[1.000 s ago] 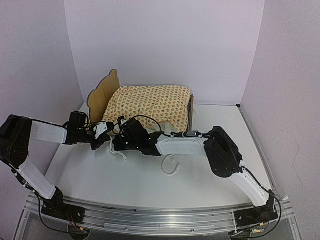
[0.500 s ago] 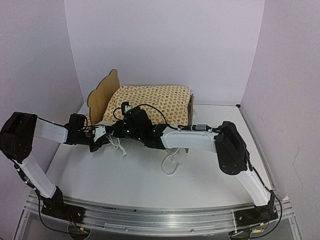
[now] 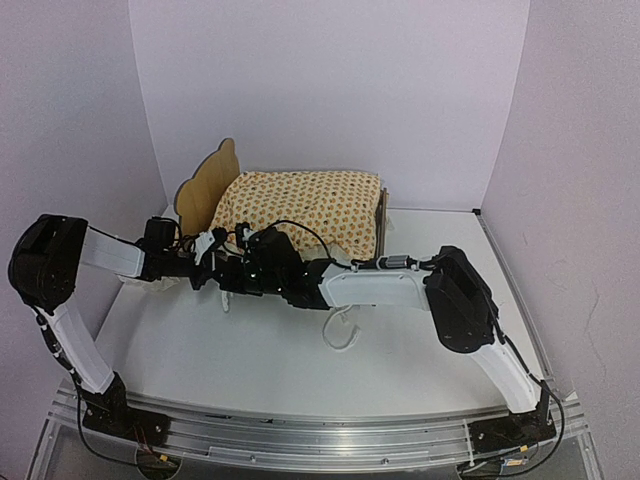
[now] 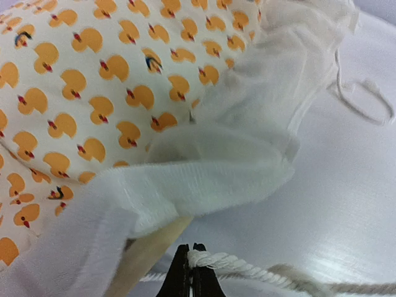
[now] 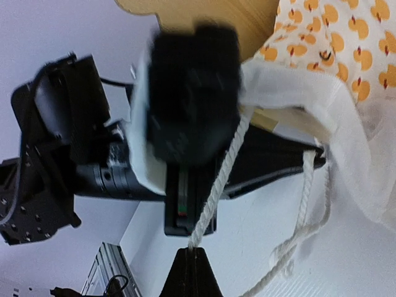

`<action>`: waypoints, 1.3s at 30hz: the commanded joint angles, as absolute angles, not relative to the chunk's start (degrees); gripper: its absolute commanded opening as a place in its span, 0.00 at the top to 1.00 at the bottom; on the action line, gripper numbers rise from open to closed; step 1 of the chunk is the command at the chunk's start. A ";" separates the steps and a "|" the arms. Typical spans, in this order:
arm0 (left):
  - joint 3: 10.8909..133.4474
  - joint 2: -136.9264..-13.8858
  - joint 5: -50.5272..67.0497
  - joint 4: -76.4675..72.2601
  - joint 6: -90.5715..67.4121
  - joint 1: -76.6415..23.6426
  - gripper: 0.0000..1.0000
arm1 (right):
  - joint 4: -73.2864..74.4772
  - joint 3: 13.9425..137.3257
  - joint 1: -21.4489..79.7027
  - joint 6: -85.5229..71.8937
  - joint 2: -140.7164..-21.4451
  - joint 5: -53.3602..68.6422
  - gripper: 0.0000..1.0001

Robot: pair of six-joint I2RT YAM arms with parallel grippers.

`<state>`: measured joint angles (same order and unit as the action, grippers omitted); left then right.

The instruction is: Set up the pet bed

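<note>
Standing at the back left of the table (image 3: 250,350), the wooden bed (image 3: 205,187) carries a duck-print cushion (image 3: 300,205). At its near corner the left gripper (image 4: 190,277) is pinched together on a white cord (image 4: 247,271). Just beside it, the right gripper (image 5: 194,263) is also clamped on white cord.

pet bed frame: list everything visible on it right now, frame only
The pet bed is a small light plywood frame: tall scalloped headboard at the left of the top view, low footboard at the right. It stands upright at the back of the table. The duck-print cushion lies in it, hiding its base. The left gripper and right gripper are each shut on a tie cord at its near side; neither visibly touches the wood.
</note>
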<state>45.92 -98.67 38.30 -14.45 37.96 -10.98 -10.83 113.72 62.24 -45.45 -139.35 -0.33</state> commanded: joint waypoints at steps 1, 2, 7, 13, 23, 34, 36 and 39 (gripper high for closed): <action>51.15 -98.27 49.63 -13.87 24.24 -11.24 1.00 | -12.38 113.20 62.54 -47.94 -139.24 2.52 1.00; 51.51 -98.26 51.63 -12.74 23.26 -11.25 1.00 | -12.33 113.30 62.55 -47.60 -139.49 2.34 1.00; 49.68 -97.90 56.50 -11.33 23.32 -11.22 1.00 | -12.27 112.07 62.32 -46.54 -139.40 0.59 1.00; 48.84 -97.84 58.41 -14.33 23.75 -11.22 1.00 | -11.55 111.10 61.02 -46.08 -140.11 -1.19 0.84; 51.11 -101.04 58.18 -11.28 36.79 -11.25 1.00 | -9.50 103.19 60.63 -39.18 -130.24 -1.24 0.66; 52.52 -102.33 59.54 -10.87 40.51 -11.25 1.00 | -9.25 100.34 57.01 -35.66 -125.72 -1.08 0.82; 52.52 -102.31 59.62 -10.81 40.81 -11.23 1.00 | -8.68 102.03 56.25 -35.95 -127.92 -2.09 0.83; 52.63 -102.30 59.84 -10.80 41.09 -11.20 1.00 | -5.13 108.28 56.09 -33.77 -132.56 -2.58 0.81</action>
